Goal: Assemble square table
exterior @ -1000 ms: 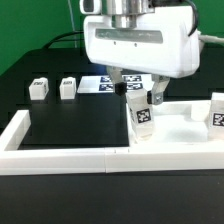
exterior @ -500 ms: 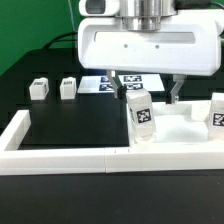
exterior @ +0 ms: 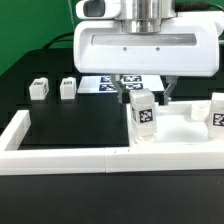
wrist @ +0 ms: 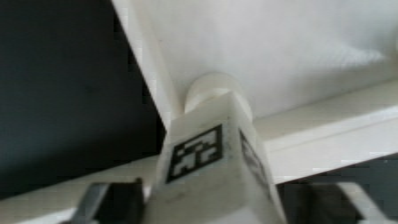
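The square table slab lies at the exterior view's right, inside the fence. One white tagged leg stands upright on its near left corner, and another leg stands at the far right. My gripper hangs over the first leg, open, with a finger on each side and a gap on the right side. In the wrist view the leg stands between my gripper's fingers, on the slab. Two more legs rest on the black table.
Long white fence bars run along the front and the exterior view's left. The marker board lies behind the gripper. Black table surface shows inside the fence.
One second ago the fingers were wider open. They have moved closer together since, and the leg stands by itself on the slab.
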Robot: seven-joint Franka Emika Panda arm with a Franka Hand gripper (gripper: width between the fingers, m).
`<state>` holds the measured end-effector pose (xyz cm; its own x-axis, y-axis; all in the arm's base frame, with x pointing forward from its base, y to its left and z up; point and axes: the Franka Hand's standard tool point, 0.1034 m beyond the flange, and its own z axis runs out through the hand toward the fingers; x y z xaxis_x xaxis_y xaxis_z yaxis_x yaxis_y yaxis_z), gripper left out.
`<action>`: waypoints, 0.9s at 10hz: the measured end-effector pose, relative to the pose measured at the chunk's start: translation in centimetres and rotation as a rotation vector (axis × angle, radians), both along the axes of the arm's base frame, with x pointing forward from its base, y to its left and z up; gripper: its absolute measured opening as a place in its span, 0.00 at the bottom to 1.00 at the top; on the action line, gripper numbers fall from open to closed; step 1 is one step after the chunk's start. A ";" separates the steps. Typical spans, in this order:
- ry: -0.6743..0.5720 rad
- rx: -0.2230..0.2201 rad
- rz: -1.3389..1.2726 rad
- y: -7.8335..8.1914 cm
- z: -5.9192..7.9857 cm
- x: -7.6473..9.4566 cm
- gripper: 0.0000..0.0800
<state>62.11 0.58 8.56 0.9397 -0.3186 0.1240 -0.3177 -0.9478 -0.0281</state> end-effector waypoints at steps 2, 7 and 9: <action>-0.001 0.024 -0.144 0.2 0.0 0.0 0.36; 0.008 0.088 -0.491 0.2 -0.1 -0.1 0.36; 0.050 0.152 -0.776 0.3 -0.2 0.0 0.36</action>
<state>62.11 0.91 8.38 0.4452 -0.8954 -0.0103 -0.8907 -0.4416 -0.1076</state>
